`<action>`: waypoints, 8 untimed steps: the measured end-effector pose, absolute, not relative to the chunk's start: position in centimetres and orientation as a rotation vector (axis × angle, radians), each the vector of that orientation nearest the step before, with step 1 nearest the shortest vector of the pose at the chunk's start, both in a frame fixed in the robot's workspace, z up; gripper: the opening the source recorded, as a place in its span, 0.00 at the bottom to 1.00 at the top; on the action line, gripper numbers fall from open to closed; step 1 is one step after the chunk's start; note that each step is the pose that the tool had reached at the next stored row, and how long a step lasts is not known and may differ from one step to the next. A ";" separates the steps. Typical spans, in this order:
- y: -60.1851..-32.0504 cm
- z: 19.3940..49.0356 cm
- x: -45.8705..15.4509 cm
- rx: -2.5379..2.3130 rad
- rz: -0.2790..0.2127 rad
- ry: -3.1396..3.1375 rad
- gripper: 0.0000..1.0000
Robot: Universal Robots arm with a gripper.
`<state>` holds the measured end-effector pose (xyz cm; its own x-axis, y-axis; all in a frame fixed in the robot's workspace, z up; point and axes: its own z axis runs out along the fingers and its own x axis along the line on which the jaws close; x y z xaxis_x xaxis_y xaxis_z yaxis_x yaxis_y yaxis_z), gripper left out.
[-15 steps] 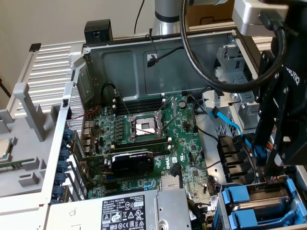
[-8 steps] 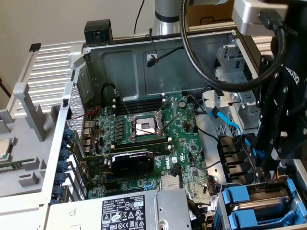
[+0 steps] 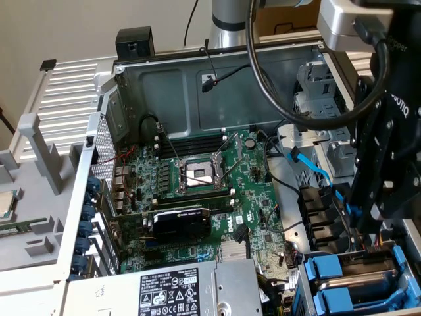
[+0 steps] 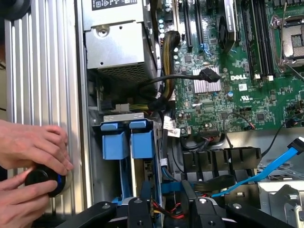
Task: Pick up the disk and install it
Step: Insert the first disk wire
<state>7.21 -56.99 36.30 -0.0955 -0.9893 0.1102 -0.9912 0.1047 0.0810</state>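
Note:
The disk [image 4: 148, 173] shows as a narrow grey metal edge standing on end in the drive bay, under a bright blue plastic handle [image 4: 142, 144]. A second blue handle [image 4: 116, 145] sits beside it. In the exterior view the same blue carriers [image 3: 342, 271] fill the bay at the case's lower right corner. My black gripper [image 4: 170, 209] hangs straight over this bay, close to the disk's edge. In the exterior view the gripper [image 3: 360, 220] reaches down at the right, just above the bay. Whether it touches the disk I cannot tell.
A person's hands [image 4: 28, 152] hold a round black knob [image 4: 43, 179] on the ribbed table beside the case. A blue data cable [image 4: 270, 166] and black cables cross near the bay. The grey power supply [image 4: 118, 42], green motherboard [image 3: 197, 191] and graphics card [image 3: 181, 222] lie inside the case.

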 end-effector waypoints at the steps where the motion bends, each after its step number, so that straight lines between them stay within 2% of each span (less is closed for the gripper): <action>1: -57.0 36.3 7.2 2.019 0.018 -2.233 0.38; 8: -57.0 36.2 7.2 2.030 0.003 -2.244 0.38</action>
<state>7.18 -56.99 36.23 -0.0961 -0.9916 0.0865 -0.9918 0.1028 0.0757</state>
